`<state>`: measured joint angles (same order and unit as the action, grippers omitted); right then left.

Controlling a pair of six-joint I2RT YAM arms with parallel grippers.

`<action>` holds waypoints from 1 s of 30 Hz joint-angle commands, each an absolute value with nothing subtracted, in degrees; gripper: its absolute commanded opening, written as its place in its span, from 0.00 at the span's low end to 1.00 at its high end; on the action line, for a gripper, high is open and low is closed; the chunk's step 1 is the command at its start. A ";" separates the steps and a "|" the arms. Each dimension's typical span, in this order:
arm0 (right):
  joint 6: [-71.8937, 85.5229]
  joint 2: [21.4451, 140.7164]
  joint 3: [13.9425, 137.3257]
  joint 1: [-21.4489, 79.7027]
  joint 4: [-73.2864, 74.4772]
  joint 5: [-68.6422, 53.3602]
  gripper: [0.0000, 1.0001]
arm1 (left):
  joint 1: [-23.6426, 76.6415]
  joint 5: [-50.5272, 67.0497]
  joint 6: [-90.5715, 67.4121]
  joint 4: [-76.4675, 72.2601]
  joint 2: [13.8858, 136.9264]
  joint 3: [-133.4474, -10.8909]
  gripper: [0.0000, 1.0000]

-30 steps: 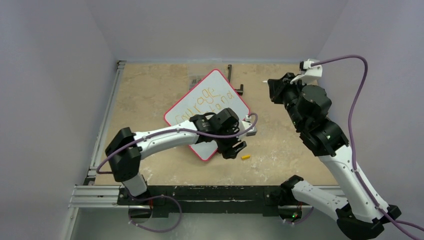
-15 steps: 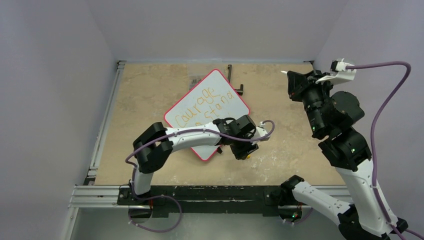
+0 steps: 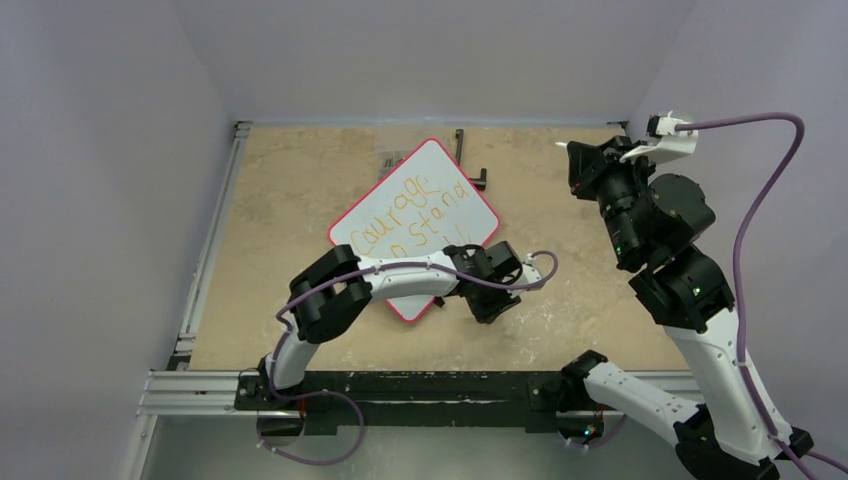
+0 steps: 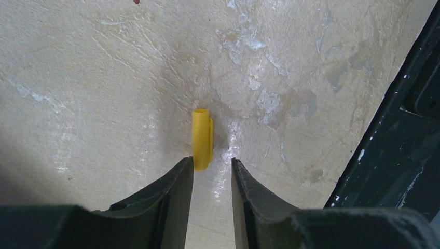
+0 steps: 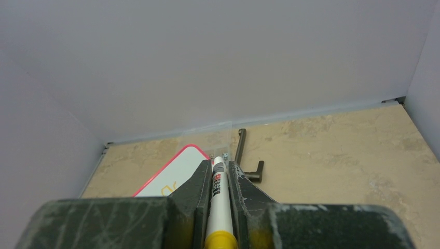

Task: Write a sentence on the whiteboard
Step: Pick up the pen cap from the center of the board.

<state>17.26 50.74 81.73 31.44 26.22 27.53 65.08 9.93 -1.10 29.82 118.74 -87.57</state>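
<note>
The whiteboard lies tilted like a diamond mid-table, red rim around a pale face. The sentence in orange-yellow reads "courage" and "stand"; my left arm hides its lowest line. My left gripper is low over the table just right of the board's near corner. Its jaws stand narrowly open in the left wrist view, with a yellow marker cap lying on the table at the left fingertip. My right gripper is raised at the back right, shut on a white marker with a yellow band. A corner of the whiteboard shows beyond it.
A black L-shaped tool lies behind the board, also the black tool in the right wrist view. Small dark clips sit by the board's far edge. The black frame rail runs right of the cap. Walls close three sides.
My left gripper has moved right off the board, dropped over the yellow cap, and its jaws have narrowed. The right arm swung back and right with the marker.
</note>
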 commanded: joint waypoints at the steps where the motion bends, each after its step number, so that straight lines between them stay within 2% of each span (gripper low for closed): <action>1: 16.78 51.08 83.50 31.35 25.57 27.57 0.00 | 65.65 8.21 -2.33 28.15 119.71 -88.05 0.31; 17: 18.41 51.98 82.98 31.37 25.62 25.96 0.00 | 65.73 7.05 -0.71 26.52 121.30 -88.22 0.35; 18: 18.44 52.03 82.97 31.33 25.66 25.99 0.00 | 65.72 7.52 -0.78 26.42 121.55 -88.32 0.34; 20: 18.42 52.03 82.93 31.38 25.71 26.20 0.00 | 65.71 8.49 -0.80 26.33 121.95 -88.18 0.24; 22: 18.42 51.99 82.68 31.38 25.75 26.40 0.00 | 65.73 9.06 -0.83 26.27 122.68 -87.86 0.12; 23: 18.46 51.88 82.52 31.38 25.75 26.49 0.00 | 65.72 9.27 -0.81 26.16 123.03 -87.46 0.03; 24: 18.53 51.79 82.35 31.38 25.73 26.54 0.00 | 65.72 9.54 -0.82 25.60 122.98 -86.75 0.00; 30: 19.53 51.75 81.09 31.37 25.67 26.58 0.00 | 65.58 10.72 -1.01 22.61 116.33 -80.27 0.00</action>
